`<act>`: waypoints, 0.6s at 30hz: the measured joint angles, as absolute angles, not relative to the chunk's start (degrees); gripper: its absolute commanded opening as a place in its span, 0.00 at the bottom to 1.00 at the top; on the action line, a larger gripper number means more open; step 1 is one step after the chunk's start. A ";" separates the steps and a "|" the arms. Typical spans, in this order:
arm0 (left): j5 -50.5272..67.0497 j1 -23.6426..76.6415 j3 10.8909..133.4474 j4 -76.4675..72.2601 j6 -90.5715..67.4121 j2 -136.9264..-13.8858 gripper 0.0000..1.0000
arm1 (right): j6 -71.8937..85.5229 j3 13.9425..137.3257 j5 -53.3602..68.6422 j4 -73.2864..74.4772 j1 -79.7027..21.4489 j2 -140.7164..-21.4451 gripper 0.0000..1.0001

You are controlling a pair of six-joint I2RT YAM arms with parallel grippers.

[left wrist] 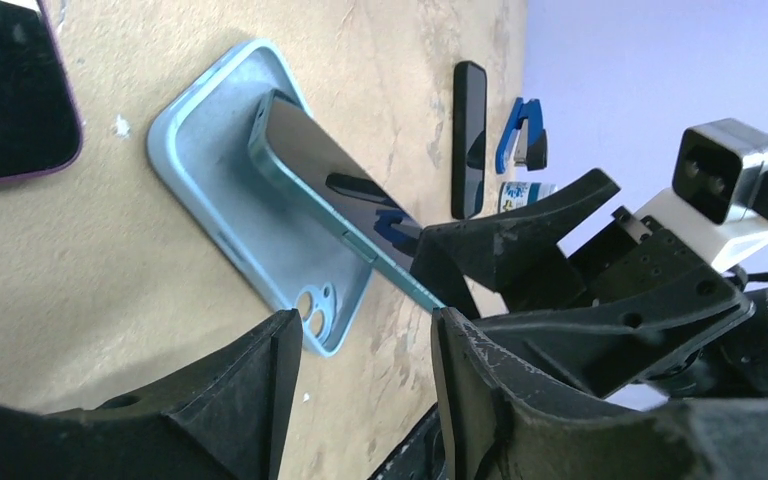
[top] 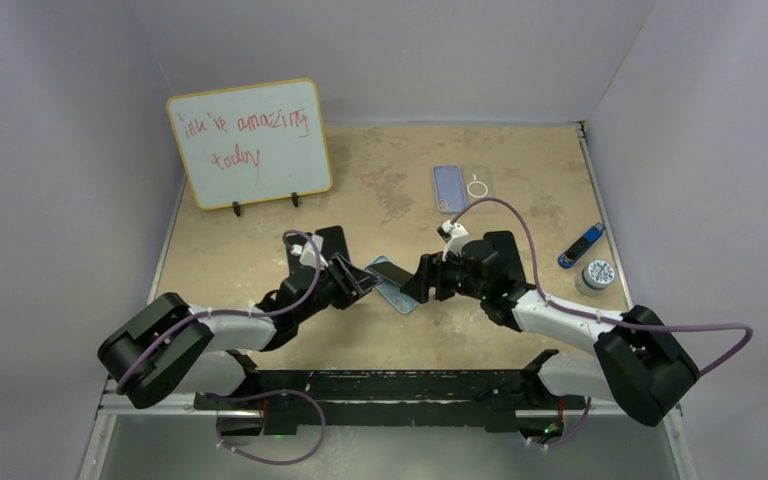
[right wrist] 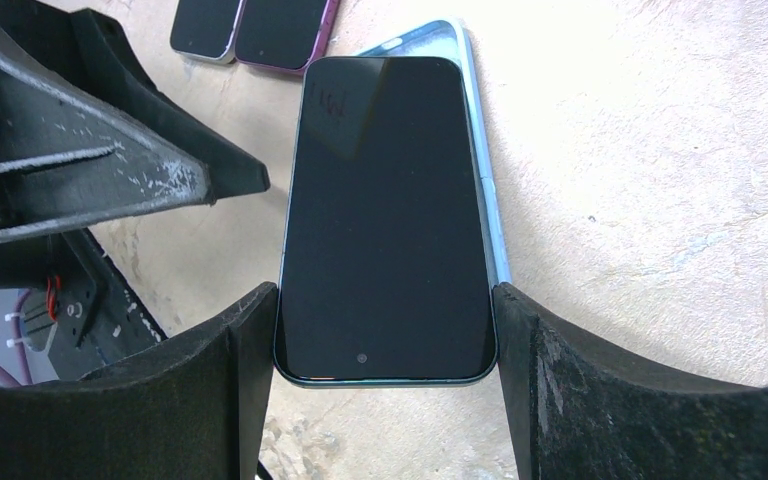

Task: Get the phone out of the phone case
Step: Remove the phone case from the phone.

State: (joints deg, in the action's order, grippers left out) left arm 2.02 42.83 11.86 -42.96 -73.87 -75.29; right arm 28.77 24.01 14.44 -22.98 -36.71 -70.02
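Jaws of the right gripper (right wrist: 382, 300) pinch the phone (right wrist: 385, 180) by its long edges. One end of it rests in the blue case (left wrist: 225, 215), and the gripped end is lifted clear. Left gripper (left wrist: 365, 335) hangs just beside the case, jaws parted, holding nothing. That case lies flat in the middle of the table (top: 520, 170), a mottled beige top boxed in by pale lilac walls (top: 440, 50). A whiteboard (top: 250, 143) stands far left, and a purple phone (top: 448, 187) case lies farther back, right of centre.
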 measured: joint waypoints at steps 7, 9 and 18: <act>1.26 42.83 16.38 -42.46 -74.96 -80.01 0.53 | 28.10 23.94 14.50 -23.11 -36.71 -70.08 0.00; 1.28 42.83 16.99 -42.72 -75.57 -82.08 0.53 | 27.97 23.81 14.55 -23.35 -36.71 -70.08 0.00; 2.09 42.83 18.87 -46.15 -77.89 -88.86 0.44 | 26.92 23.09 14.74 -24.38 -36.95 -70.08 0.00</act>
